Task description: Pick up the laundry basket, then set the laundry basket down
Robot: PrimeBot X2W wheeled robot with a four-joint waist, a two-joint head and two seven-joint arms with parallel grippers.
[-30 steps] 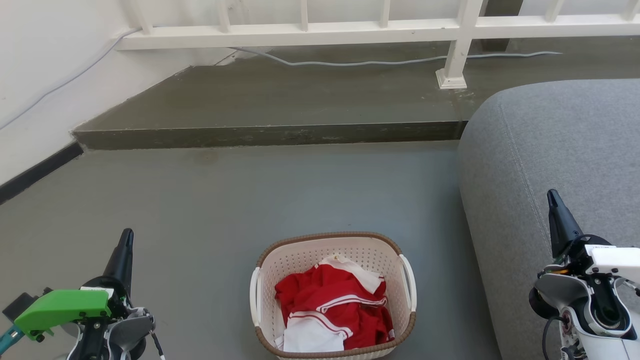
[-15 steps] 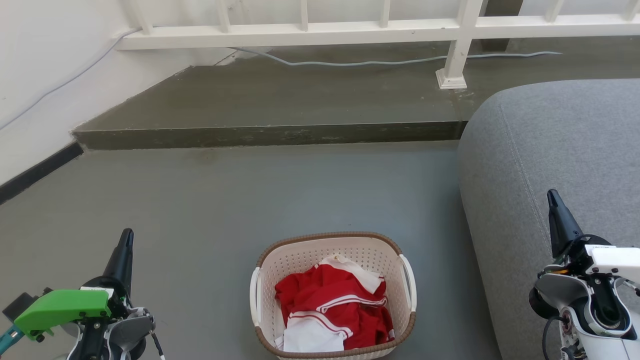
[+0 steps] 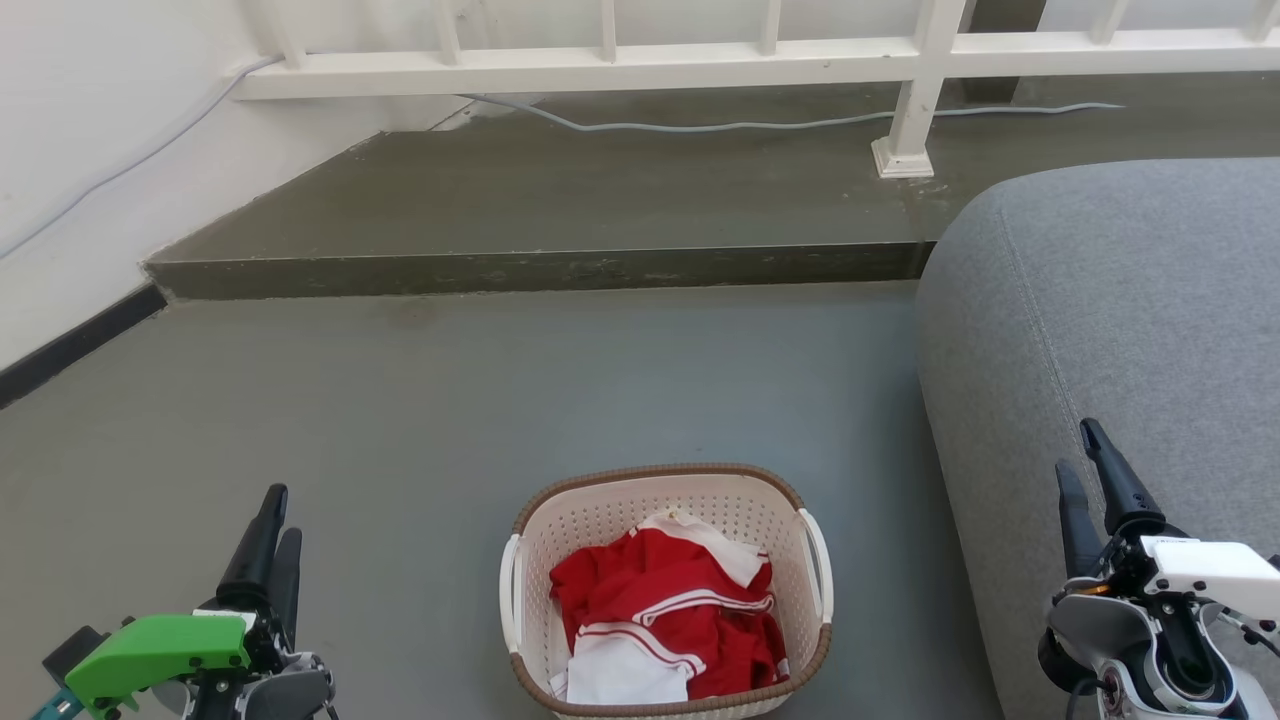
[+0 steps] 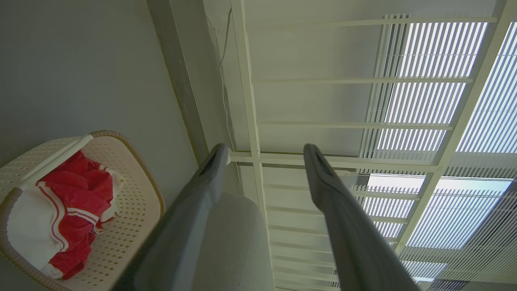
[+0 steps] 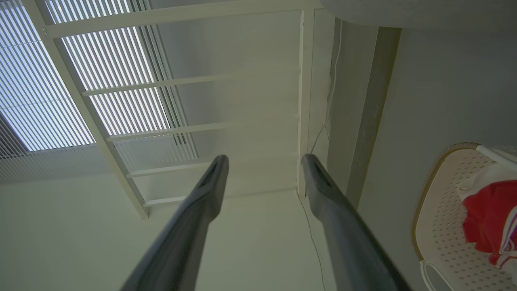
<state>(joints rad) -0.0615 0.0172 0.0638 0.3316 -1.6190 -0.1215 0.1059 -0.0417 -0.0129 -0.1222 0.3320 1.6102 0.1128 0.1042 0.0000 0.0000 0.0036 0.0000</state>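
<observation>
The laundry basket is cream-white and perforated, with a brown woven-look rim and a white handle on each side. It stands on the grey floor at the bottom centre of the head view and holds red and white clothes. My left gripper hovers open to its left, well apart from it, with nothing between its fingers. My right gripper is open in front of the sofa, to the basket's right. The left wrist view has the left gripper and the basket at lower left. The right wrist view has the right gripper and the basket at lower right.
A grey sofa fills the right side, close to the basket. A raised dark step crosses the floor ahead, with a white railing and a loose cable on it. A white wall bounds the left.
Both grippers have sunk lower in the head view and opened, so each now shows two fingers instead of one. The basket has not moved.
</observation>
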